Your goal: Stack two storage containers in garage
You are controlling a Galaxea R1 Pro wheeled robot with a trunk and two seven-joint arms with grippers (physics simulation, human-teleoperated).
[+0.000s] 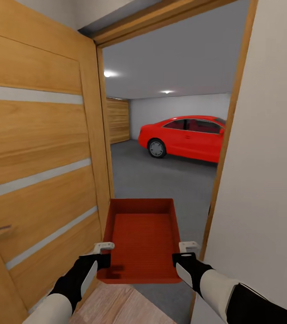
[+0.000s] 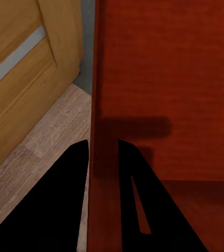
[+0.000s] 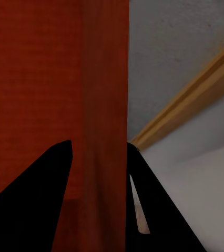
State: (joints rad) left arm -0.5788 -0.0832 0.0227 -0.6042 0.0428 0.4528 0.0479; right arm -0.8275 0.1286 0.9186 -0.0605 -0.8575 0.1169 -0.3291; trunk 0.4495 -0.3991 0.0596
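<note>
Head view: I hold one orange-red bin (image 1: 142, 238) out in front of me, level, in a doorway. My left gripper (image 1: 103, 253) clamps the bin's left wall near its near corner; my right gripper (image 1: 187, 253) clamps the right wall near its near corner. One open wooden door (image 1: 40, 171) with three pale glass strips showing stands at my left, touching nothing I carry. A white wall (image 1: 265, 157) rises at my right. Under my arms lies a patch of light wood planks (image 1: 116, 306). Past the door frame spreads the garage's grey concrete floor (image 1: 161, 175), with one red car (image 1: 186, 137) parked well beyond the bin and two ceiling lights lit.

Left wrist view: my two dark fingers (image 2: 59, 205) sit on either side of the bin's wall (image 2: 104, 105), jaws closed on it. The door (image 2: 17, 79) and the planks (image 2: 49, 136) lie beside the bin.

Right wrist view: my two fingers (image 3: 33, 194) straddle the bin's other wall (image 3: 104, 94), jaws closed on it. Grey floor (image 3: 175, 47) and one wooden frame strip (image 3: 196, 94) show beyond.
</note>
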